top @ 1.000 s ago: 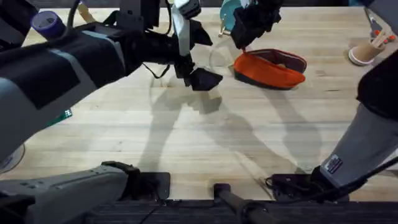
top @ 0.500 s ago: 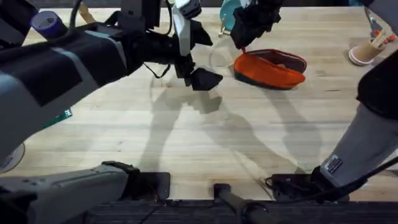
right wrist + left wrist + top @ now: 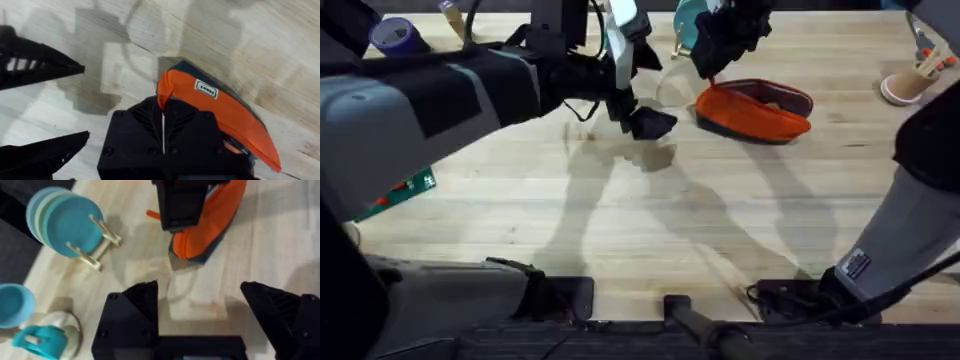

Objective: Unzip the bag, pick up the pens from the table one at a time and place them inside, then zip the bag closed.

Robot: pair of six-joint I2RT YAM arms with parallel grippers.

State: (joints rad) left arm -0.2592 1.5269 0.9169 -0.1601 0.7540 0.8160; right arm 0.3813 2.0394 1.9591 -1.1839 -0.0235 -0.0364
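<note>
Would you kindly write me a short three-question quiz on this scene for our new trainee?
1. True or false: the left claw has its fingers spread apart, with nothing between them.
2. Which claw is closed at the end of the orange bag? A: the left claw. B: the right claw. C: both.
3. Fill in the missing word: the bag lies on the light wood ___.

Key: 1 true; 2 B; 3 table.
</note>
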